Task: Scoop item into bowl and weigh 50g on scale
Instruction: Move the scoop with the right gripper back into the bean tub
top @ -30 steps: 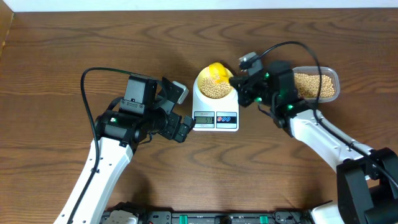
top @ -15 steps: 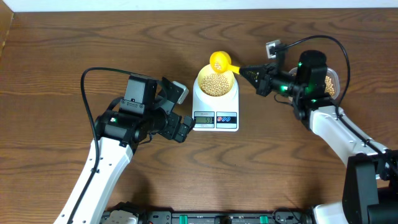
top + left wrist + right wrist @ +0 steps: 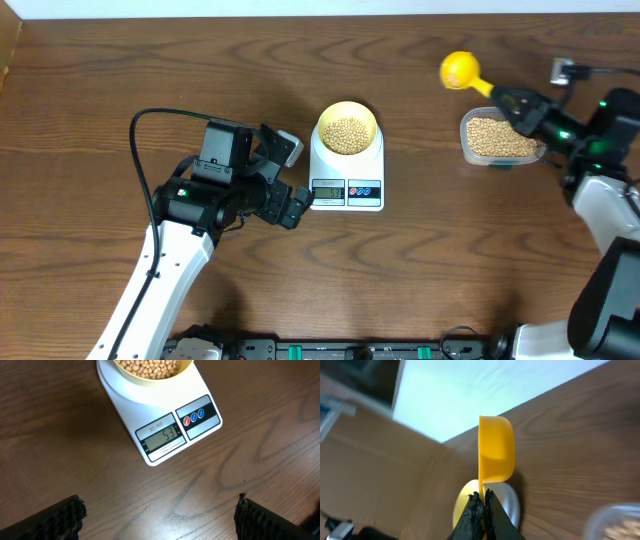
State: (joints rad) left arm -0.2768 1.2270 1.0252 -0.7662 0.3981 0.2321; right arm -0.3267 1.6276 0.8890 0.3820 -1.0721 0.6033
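The pale yellow bowl (image 3: 347,130) full of tan beans (image 3: 347,134) stands on the white scale (image 3: 345,185). The left wrist view shows the scale's display (image 3: 162,439) reading 53 and the bowl's rim (image 3: 150,375) at the top. My left gripper (image 3: 293,207) is open and empty, raised beside the scale's left front (image 3: 160,515). My right gripper (image 3: 505,100) is shut on the handle of a bright yellow scoop (image 3: 458,70), held in the air at the far right, above the clear tub's (image 3: 500,138) left end. The scoop (image 3: 495,450) shows edge-on in the right wrist view, pinched by the fingers (image 3: 482,500).
The clear tub of beans sits at the right of the table. The left arm's black cable (image 3: 160,115) loops over the table left of the scale. The table's far edge (image 3: 300,15) meets a white wall.
My right gripper has carried the yellow scoop away from over the bowl, to the right and up above the tub. The left arm has not moved.
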